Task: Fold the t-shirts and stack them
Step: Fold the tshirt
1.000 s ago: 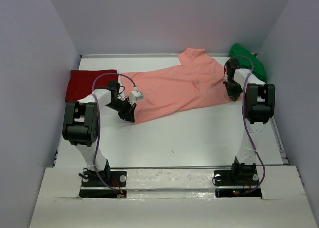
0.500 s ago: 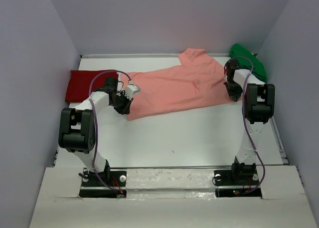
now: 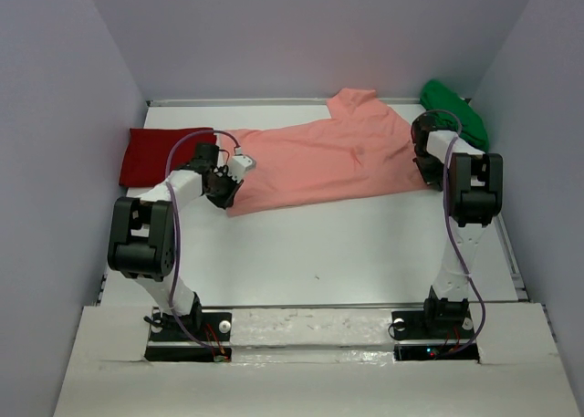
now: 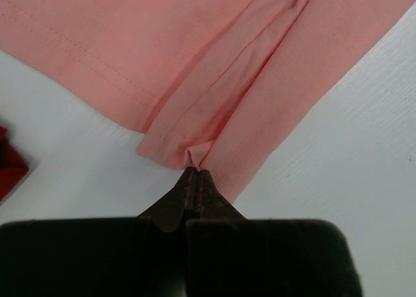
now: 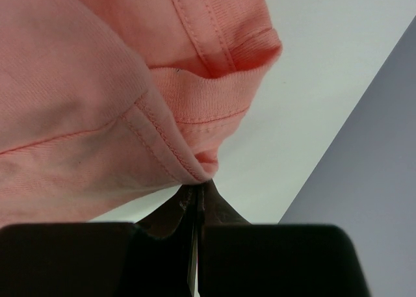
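The salmon-pink t-shirt [image 3: 328, 157] lies spread across the back of the table, stretched between both arms. My left gripper [image 3: 224, 194] is shut on its near left corner; the left wrist view shows the pinched fold of pink cloth [image 4: 195, 155] right at the gripper [image 4: 196, 173]. My right gripper [image 3: 427, 172] is shut on the shirt's right edge, where the hem [image 5: 195, 160] bunches at the gripper [image 5: 199, 188]. The deep red t-shirt [image 3: 155, 152] lies folded at the back left. Crumpled in the back right corner is the green t-shirt [image 3: 453, 107].
White walls close in the table [image 3: 347, 253] on the left, back and right. The right arm stands close to the right wall and to the green shirt. A corner of the red shirt [image 4: 8, 170] shows at the left of the left wrist view.
My left gripper has carried the pink shirt's near left corner back and a little left, towards the red shirt. The right gripper has shifted slightly to the right, holding its edge.
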Motion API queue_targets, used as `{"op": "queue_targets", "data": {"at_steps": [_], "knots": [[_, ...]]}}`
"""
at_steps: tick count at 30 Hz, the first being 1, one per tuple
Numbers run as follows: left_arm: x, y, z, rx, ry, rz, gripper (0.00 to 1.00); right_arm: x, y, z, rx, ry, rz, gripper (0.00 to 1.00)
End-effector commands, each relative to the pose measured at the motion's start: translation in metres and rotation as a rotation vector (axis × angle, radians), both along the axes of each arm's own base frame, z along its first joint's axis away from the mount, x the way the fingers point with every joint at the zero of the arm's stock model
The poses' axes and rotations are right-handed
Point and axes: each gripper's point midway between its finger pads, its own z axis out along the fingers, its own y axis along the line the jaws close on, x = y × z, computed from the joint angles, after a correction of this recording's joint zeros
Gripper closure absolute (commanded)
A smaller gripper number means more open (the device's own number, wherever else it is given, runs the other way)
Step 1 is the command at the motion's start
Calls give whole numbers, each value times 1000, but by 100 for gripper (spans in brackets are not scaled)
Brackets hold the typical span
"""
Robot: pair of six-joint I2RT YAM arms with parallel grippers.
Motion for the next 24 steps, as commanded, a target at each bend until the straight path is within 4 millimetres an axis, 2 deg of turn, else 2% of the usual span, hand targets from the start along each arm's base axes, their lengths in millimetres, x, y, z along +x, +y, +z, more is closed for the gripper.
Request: {"op": "queue_targets", "data": {"at_steps": [1,5,6,7,8,9,13,19,20,24], "knots": [[1,-2,9,8,-43,4,100,-3,6,-10,46,7,-9,100],[0,-3,3,32,-43,7,100,-5,7,-5,47,16,-5,100],[0,-3,3,36,-43,3,98,-5,7,-1,48,8,-2,100],[1,-1,2,51,-48,12,90,-7,7,1,51,13,0,100],[2,0,2,59,-52,17,74,-8,8,4,58,11,2,100],[3,1,3,69,-60,20,2,-10,9,6,65,14,7,100],[7,12,7,130,-94,52,1,-17,16,31,104,-1,22,100],[16,31,33,210,-191,111,1,-21,29,70,176,-49,61,100],[18,38,42,238,-214,131,1,-21,32,82,193,-68,67,100],[23,53,65,303,-274,185,1,-19,32,109,192,-119,84,89]]}}
